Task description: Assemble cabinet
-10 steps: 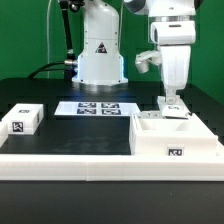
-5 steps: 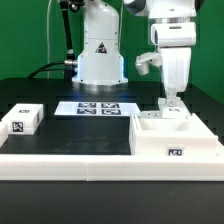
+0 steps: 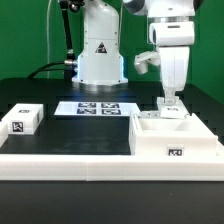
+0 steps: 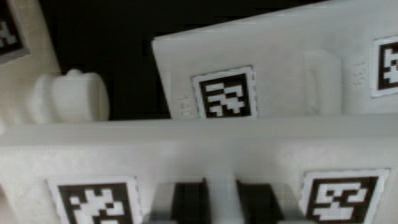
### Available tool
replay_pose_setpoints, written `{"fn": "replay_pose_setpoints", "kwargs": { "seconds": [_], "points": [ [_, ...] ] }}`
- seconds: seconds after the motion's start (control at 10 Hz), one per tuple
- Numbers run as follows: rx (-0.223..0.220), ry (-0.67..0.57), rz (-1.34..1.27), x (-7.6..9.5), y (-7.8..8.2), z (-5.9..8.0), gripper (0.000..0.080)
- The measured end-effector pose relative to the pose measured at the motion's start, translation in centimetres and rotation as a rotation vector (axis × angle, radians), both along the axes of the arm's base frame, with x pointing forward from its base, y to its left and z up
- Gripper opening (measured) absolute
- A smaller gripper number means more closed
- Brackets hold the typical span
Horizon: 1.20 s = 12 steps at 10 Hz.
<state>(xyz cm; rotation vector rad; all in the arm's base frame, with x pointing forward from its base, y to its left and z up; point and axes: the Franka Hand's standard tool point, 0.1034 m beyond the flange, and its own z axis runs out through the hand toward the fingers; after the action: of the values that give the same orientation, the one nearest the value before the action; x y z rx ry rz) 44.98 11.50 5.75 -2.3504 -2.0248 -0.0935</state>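
The white cabinet body (image 3: 170, 137) lies open-topped on the exterior view's right, with a tag on its front. My gripper (image 3: 171, 103) points straight down onto its far edge. In the wrist view the gripper (image 4: 221, 200) has its dark fingers (image 4: 185, 201) close together on a thin white strip of a tagged white panel (image 4: 107, 160). Beyond it lies another tagged white panel (image 4: 249, 80), with a round white knob (image 4: 71, 97) beside it. A small white tagged block (image 3: 22, 119) sits apart on the exterior view's left.
The marker board (image 3: 98, 108) lies flat in front of the white robot base (image 3: 100, 50). A low white rail (image 3: 70, 160) runs along the front of the black table. Green walls stand behind.
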Motion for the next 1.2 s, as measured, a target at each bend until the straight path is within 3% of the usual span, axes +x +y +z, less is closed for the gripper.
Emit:
{"fn": "replay_pose_setpoints", "kwargs": {
  "seconds": [0.6,1.2],
  "points": [
    [-0.002,0.011,-0.019,0.0,0.2,0.0,0.007],
    [0.0,0.004,-0.027,1.1,0.1,0.3,0.007]
  ]
}}
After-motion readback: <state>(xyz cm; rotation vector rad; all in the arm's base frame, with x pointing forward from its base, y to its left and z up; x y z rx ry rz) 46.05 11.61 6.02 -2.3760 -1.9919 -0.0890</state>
